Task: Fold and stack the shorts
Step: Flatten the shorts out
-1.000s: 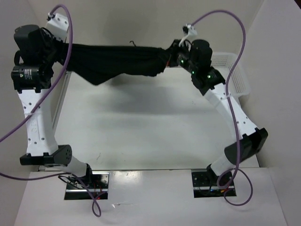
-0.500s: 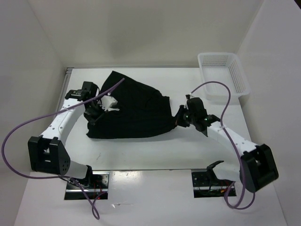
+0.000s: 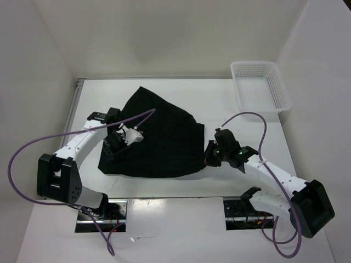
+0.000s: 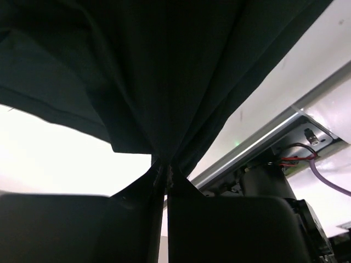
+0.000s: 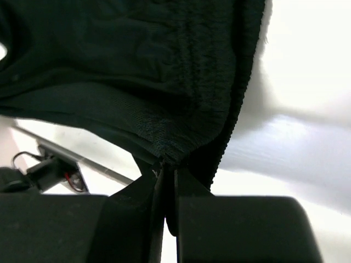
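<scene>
Spanning left to right, the shorts are clamped at opposite ends by the left end effector and right end effector.

White mesh basket sits far right on table.

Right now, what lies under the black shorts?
Only the white table shows around the shorts, which lie spread on it, pinched at either side by the left gripper and right gripper. Anything beneath the cloth is covered.
</scene>
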